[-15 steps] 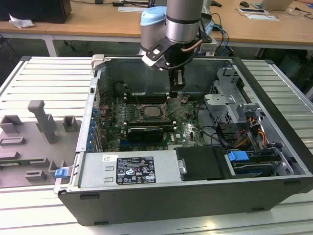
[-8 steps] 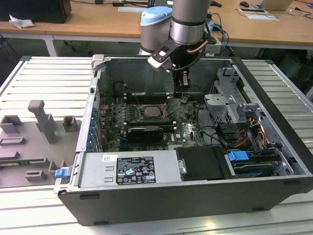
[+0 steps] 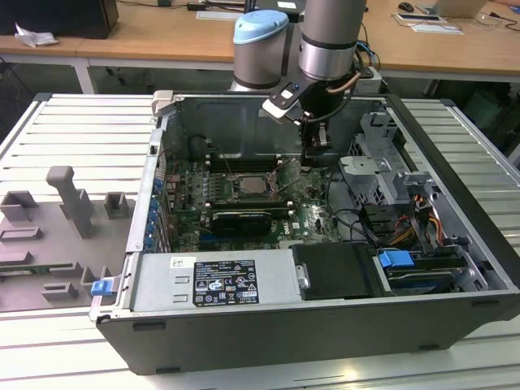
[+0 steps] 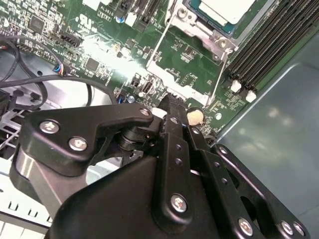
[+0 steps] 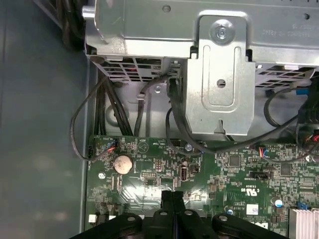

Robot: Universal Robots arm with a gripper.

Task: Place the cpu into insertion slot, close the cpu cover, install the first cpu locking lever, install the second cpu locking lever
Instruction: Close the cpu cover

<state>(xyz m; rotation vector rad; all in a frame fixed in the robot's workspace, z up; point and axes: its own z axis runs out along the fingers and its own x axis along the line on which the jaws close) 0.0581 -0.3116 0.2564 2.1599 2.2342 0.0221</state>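
I am looking into an open computer case (image 3: pixel 244 325) lying on its side, with the green motherboard (image 3: pixel 313 215) facing up. The insertion slot (image 3: pixel 242 195) sits near the middle of that board. The cpu (image 3: pixel 258 184) lies flat inside it with its pale metal top up, as the second wrist view (image 4: pixel 224 7) also shows. In that view the cpu cover (image 4: pixel 199 31) looks to be raised open as a silver frame sticking out from the slot toward the gripper. A thin wire lever (image 4: pixel 158 45) runs along one side of the slot, and I cannot tell whether it is latched.

My gripper (image 3: pixel 313 162) hangs from the arm just beside the slot, on the exterior view's right of it, low over the board. In both wrist views (image 4: pixel 172 103) (image 5: pixel 172 195) its black jaws are pressed together and I see nothing between them.

The long black memory slots (image 4: pixel 269 35) flank the slot. The black expansion card (image 3: pixel 241 219) lies just in front of it in the exterior view. Farther from the slot than the gripper, a silver coin battery (image 5: pixel 122 163) sits on the board, with a metal drive cage (image 5: pixel 219 74) beyond that.
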